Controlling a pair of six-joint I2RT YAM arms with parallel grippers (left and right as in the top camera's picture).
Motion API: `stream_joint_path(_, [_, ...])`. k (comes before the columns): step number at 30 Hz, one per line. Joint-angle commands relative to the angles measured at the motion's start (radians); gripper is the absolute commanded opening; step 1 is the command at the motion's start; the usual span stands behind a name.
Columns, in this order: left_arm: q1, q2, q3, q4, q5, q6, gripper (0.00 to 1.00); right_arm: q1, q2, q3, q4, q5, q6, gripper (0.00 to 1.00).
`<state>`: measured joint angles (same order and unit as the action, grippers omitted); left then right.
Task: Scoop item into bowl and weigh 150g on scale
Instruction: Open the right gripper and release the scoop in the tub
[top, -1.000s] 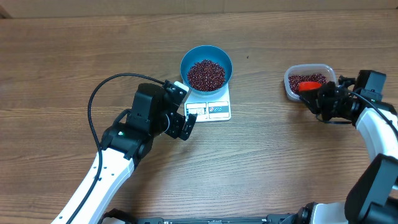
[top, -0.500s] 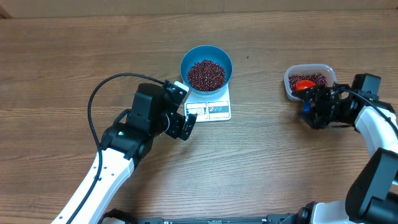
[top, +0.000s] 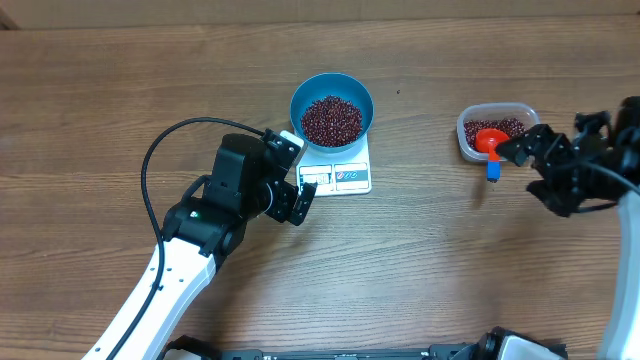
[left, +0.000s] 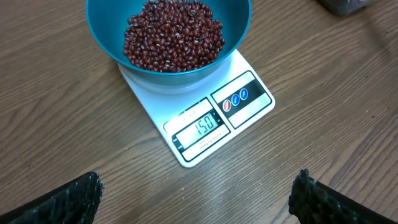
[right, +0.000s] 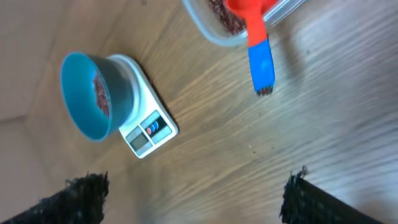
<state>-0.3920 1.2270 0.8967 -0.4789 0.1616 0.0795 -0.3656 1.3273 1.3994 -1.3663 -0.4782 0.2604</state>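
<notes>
The scale reads 150 with the beans heaped in the bowl on it, so weighing looks done. My right pincer gapes near the scoop, propped on the tub; my left pincer gapes beside the scale. Next, I judge: back away, nudging nothing.

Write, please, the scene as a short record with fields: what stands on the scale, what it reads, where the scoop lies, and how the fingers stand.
scale: carries the blue bowl
bowl contents: heap of red beans
display: 150
scoop: head in the clear tub, blue handle out over its rim
left fingers: open, holding nothing, near the scale
right fingers: open, holding nothing, apart from the scoop
</notes>
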Motion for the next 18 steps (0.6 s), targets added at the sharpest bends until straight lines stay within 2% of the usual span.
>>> stream_joint_path(1, [0.006, 0.002, 0.015, 0.004, 0.012, 0.007, 1.00, 0.001, -0.070, 0.098, -0.065, 0.105, -0.086, 0.95])
stream_joint_path(3, [0.006, 0.002, 0.015, 0.004, 0.012, 0.007, 1.00, 0.001, -0.117, 0.120, -0.104, 0.140, -0.086, 1.00])
stream_joint_path(18, [0.006, 0.002, 0.015, 0.004, 0.012, 0.007, 0.99, 0.019, -0.172, 0.119, -0.144, 0.130, -0.087, 1.00])
